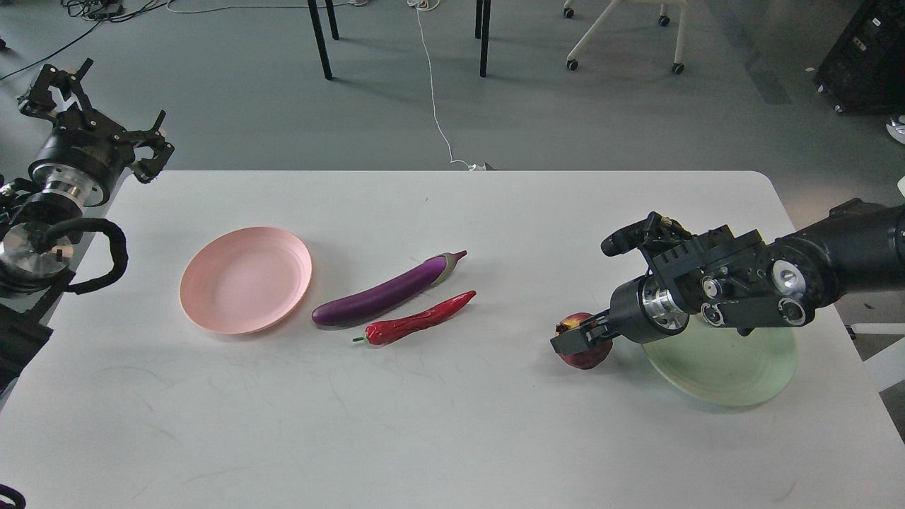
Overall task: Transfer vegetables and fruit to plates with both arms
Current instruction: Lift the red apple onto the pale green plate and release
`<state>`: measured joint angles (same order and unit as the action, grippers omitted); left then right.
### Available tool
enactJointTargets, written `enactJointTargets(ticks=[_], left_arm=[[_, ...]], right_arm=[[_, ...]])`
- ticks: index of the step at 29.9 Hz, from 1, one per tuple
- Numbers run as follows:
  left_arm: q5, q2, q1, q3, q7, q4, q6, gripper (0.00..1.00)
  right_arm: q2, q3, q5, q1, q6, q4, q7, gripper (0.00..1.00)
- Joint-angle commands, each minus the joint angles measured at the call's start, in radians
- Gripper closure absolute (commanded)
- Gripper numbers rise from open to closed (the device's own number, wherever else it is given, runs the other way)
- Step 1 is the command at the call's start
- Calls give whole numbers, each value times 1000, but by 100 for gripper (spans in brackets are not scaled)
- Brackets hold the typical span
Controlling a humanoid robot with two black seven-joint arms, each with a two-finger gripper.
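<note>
The purple eggplant and the red chili pepper lie side by side at the table's middle, right of the empty pink plate. The dark-red pomegranate sits just left of the mint green plate. My right gripper is low, right over the pomegranate, and covers part of it; its fingers are too dark to tell apart. The custard-apple-like fruit is hidden behind my right arm. My left gripper is open and empty, raised past the table's far left corner.
The white table has its rounded far right corner near my right arm. Beyond the far edge are black table legs, a white cable on the floor and a wheeled chair base.
</note>
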<state>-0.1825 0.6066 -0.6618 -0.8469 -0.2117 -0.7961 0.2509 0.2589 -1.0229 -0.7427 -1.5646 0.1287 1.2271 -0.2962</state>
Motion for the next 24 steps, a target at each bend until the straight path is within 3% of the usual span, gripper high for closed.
enactJointTargets(ticks=[1,7,13,19,24], left_arm=[[0,5,1,2,0,0,1,2],[0,5,-1,2,0,0,1,2],[0,15,1,0,2,0,11,2],[0,24,2,0,0,0,14,2],[0,18,7,2,2,-2,11,2]], right_arm=[[-3,-2,-3,-17,2,0,0,45],[26,4,11,-112,2,8,2,48],[183,-23,-104,-169,5,106,8,47],[359,-59,-156,-82,5,135,6,45],[425,-56,-228,-31,5,137,8,35]])
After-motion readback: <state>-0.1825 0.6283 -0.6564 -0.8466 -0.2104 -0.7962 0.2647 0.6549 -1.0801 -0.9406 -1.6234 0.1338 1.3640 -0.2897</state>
